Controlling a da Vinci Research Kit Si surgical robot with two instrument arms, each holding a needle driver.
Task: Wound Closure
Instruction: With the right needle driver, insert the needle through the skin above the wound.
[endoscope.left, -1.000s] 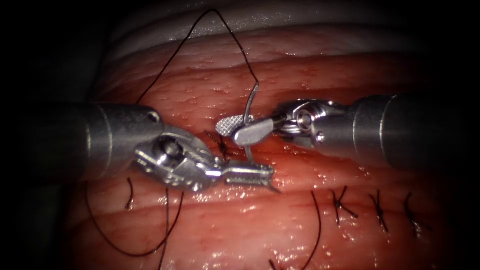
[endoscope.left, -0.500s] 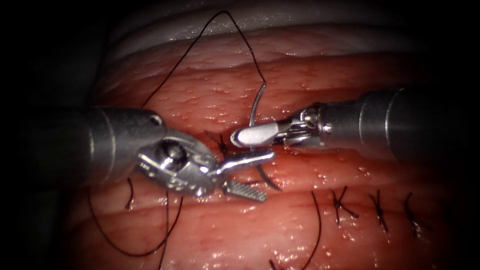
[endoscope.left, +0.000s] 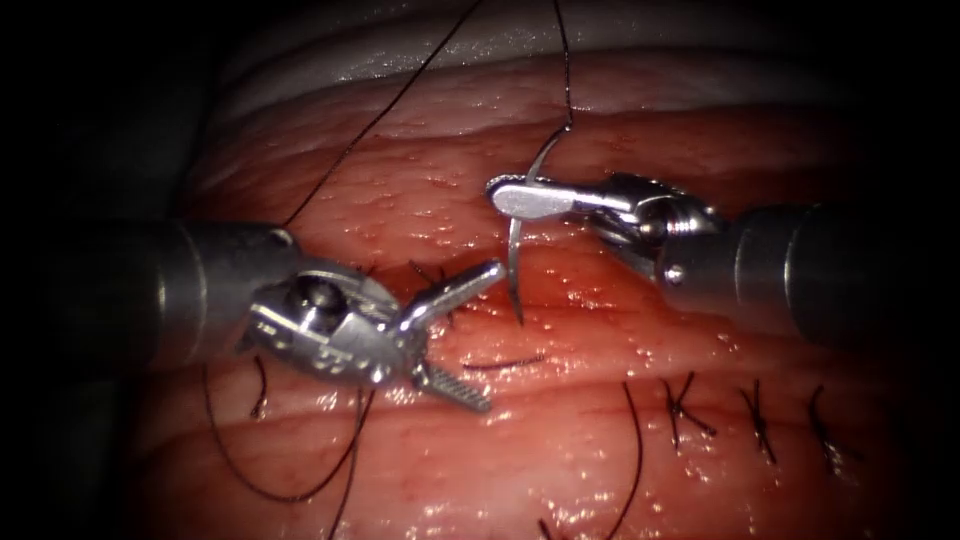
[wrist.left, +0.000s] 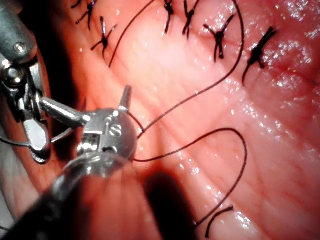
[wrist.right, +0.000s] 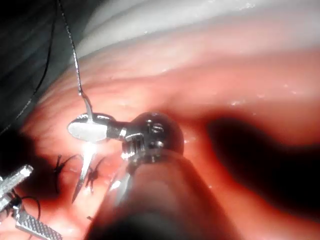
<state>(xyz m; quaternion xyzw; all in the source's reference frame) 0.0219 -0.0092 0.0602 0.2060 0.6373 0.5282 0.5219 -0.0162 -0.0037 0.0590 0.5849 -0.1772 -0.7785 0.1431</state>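
My right tool (endoscope.left: 508, 196) is shut on the curved needle (endoscope.left: 516, 262), gripping it about a third of the way down from its thread end. The needle hangs free above the tissue (endoscope.left: 560, 470), tip downward. Thread (endoscope.left: 566, 70) rises from its upper end. My left tool (endoscope.left: 487, 336) stands open just left of the needle tip, holding nothing. In the right wrist view the right tool (wrist.right: 86, 128) clamps the needle (wrist.right: 82, 172). In the left wrist view the left tool (wrist.left: 84, 98) shows its jaws spread wide.
Three knotted stitches (endoscope.left: 760, 420) line the cut to the right, and another knot (endoscope.left: 440, 290) sits by the left tool's upper jaw. A short cut thread end (endoscope.left: 505, 362) lies on the tissue. Slack thread loops (endoscope.left: 280, 490) below the left tool.
The left tool opened and let go of the needle near its tip. The right tool shut on the needle and lifted it up, clear of the tissue. The left tool drew back slightly leftward.
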